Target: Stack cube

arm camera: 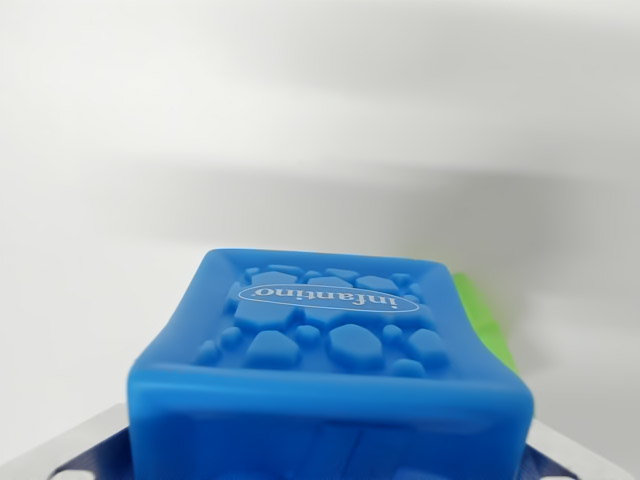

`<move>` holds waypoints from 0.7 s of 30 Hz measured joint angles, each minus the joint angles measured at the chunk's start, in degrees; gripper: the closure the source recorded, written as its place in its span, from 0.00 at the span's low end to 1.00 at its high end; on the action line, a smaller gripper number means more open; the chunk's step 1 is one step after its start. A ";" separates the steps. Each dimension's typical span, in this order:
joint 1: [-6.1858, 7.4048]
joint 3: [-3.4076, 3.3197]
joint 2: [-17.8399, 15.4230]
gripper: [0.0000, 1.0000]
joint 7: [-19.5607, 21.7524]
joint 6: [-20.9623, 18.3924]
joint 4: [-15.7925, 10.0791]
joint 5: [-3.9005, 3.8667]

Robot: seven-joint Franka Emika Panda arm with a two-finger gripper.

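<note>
A blue soft cube (330, 350) fills the lower middle of the wrist view. Its top face is embossed with pebble shapes and an oval "infantino" logo. My gripper (325, 462) is shut on it, and the grey fingers (85, 448) with blue pads press against its two sides at the bottom corners of the picture. A green cube (485, 315) shows as a narrow strip behind the blue cube's right edge, mostly hidden by it. Whether the two cubes touch is hidden.
A plain white surface (300, 130) lies beyond the cubes, with a soft grey shadow band across the middle of it.
</note>
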 joint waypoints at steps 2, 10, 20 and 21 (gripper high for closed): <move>-0.12 -0.01 -0.46 1.00 -1.01 0.00 -0.44 0.06; -0.63 -0.26 -2.95 1.00 -6.60 -0.02 -2.82 0.34; -0.90 -0.97 -5.92 1.00 -13.09 -0.19 -5.49 0.62; -0.91 -1.08 -6.25 1.00 -13.82 -0.21 -5.78 0.65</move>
